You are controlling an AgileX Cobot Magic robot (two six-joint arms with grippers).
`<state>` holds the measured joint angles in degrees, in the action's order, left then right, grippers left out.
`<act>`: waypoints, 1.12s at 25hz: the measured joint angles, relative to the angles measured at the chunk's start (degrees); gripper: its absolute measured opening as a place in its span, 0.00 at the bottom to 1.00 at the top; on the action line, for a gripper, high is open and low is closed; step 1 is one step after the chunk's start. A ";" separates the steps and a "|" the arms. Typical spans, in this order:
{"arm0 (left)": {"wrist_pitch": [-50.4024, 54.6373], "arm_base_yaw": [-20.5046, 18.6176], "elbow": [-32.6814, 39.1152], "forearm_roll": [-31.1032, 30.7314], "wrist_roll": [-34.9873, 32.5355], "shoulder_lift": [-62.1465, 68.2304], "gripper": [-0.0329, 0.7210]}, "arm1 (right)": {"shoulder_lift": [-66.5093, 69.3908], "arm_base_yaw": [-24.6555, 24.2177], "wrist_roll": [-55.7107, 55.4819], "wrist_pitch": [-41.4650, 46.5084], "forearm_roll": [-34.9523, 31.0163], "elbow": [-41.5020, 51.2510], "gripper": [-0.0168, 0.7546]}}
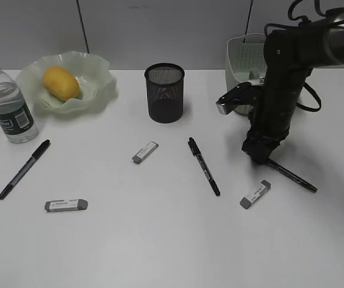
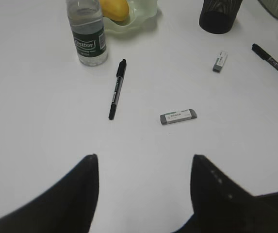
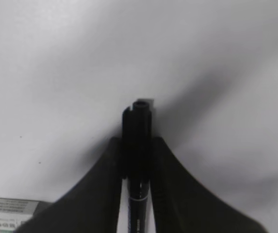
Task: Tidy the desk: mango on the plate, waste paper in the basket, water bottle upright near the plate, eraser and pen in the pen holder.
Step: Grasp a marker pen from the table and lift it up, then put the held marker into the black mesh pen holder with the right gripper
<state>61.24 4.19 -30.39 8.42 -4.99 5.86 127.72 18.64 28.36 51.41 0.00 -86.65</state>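
Observation:
My right gripper is down on the desk at the right, its jaws shut on one end of a black pen; the right wrist view shows that pen pinched between both fingers. My left gripper hangs open above bare desk with nothing in it. The mango lies in the plate, and the water bottle stands upright beside it. The pen holder stands mid-back, the basket behind my right arm. An eraser lies near the held pen. Waste paper shows in the basket.
Two more pens lie loose, one at the left and one in the middle. Two other erasers lie at the front left and centre. Grey partition panels stand behind the desk.

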 joint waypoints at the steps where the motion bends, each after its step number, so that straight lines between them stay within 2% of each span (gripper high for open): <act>1: 0.00 0.00 0.00 0.00 0.00 0.00 0.65 | 0.05 0.14 -0.13 0.79 0.00 -0.52 0.22; 9: 0.00 0.00 0.00 0.00 0.00 0.00 0.65 | -2.78 3.25 -0.45 3.08 -5.11 -12.30 0.22; 12: 0.00 0.00 0.00 0.00 0.00 0.00 0.65 | -3.68 3.95 -0.45 1.11 -9.91 -19.47 0.22; 16: 0.00 0.00 0.00 0.00 0.00 0.00 0.65 | -3.69 3.97 -0.45 -7.31 -19.94 -27.07 0.22; 20: 0.00 0.00 0.00 0.00 0.00 0.00 0.65 | -3.69 3.97 -0.45 -19.64 -29.50 -29.23 0.22; 24: 0.00 0.00 0.00 0.00 0.00 0.00 0.65 | -3.64 3.97 -0.45 -26.50 -32.96 -29.30 0.22; 28: 0.00 0.00 0.00 0.06 0.00 0.00 0.65 | -2.28 4.36 -0.45 -29.24 -34.20 -29.30 0.22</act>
<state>61.24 4.19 -30.39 8.47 -4.99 5.86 125.44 23.00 27.91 22.17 -34.20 -115.95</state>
